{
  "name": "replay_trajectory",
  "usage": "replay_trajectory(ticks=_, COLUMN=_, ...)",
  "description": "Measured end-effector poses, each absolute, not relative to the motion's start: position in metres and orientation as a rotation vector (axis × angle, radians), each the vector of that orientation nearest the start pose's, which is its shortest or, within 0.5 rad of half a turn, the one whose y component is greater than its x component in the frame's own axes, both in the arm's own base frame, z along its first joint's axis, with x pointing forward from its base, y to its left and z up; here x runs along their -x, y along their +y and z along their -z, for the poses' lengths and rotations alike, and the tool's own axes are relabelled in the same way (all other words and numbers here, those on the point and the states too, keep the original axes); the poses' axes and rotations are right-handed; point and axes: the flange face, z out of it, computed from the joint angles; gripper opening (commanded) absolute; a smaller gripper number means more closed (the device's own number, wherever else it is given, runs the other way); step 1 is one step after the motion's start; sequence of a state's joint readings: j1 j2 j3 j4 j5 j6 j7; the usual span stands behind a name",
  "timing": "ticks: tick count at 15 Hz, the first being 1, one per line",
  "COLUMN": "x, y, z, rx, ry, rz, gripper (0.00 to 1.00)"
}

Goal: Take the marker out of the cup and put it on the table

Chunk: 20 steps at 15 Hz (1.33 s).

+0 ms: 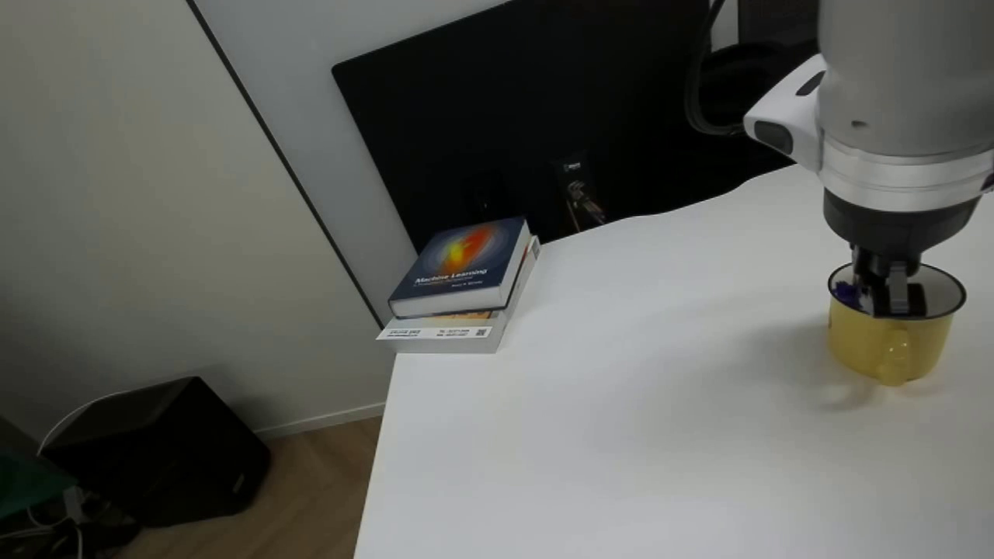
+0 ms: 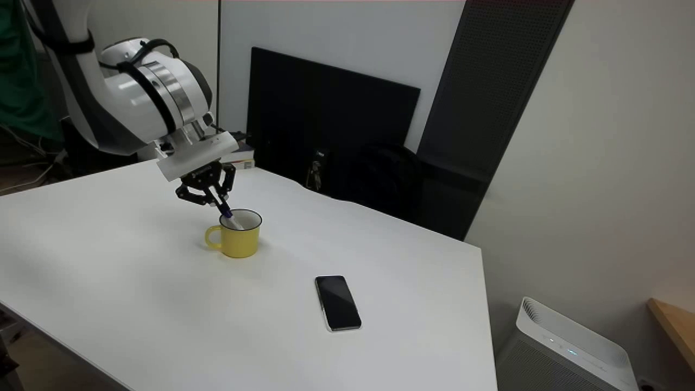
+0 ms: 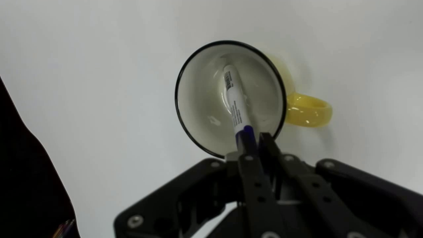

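Observation:
The yellow cup stands upright on the white table (image 2: 136,315); its dark rim and handle show in both exterior views (image 1: 850,341) (image 2: 241,243) and from above in the wrist view (image 3: 198,99). The marker, white with a blue-purple cap, leans inside the cup in the wrist view (image 3: 236,99) and in an exterior view (image 2: 234,221); in an exterior view only its cap (image 1: 846,293) shows. My gripper (image 3: 257,140) is at the cap by the cup's rim, its fingers close together with a narrow gap. The left finger partly covers the cap, so I cannot tell whether they grip it.
A black phone (image 2: 337,303) lies on the table some way from the cup. Stacked books (image 1: 466,264) sit at a table corner. A black monitor (image 2: 326,119) stands behind the table's far edge. A white appliance (image 2: 570,347) stands beside the table.

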<state>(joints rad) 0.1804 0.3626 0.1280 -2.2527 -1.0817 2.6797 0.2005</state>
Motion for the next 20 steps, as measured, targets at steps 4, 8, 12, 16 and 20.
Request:
replay_trajectory(ticks=4, x=-0.4998, y=0.1897, z=-0.2010, rx=3.053, ry=-1.802, rz=0.337, gripper=0.53)
replay_trajectory(ticks=8, x=-0.4986, y=0.1895, z=-0.1995, rx=3.052, ry=-1.803, rz=0.330, gripper=0.74)
replay_trajectory(ticks=12, x=-0.4982, y=0.1893, z=-0.1988, rx=3.051, ry=-1.803, rz=0.329, gripper=0.96)
replay_trajectory(ticks=16, x=-0.4986, y=0.1889, z=-0.1998, rx=3.037, ry=-1.808, rz=0.381, gripper=1.00)
replay_trajectory(ticks=20, x=-0.4988, y=0.1869, z=-0.2003, rx=3.029, ry=-1.813, rz=0.434, gripper=0.92)
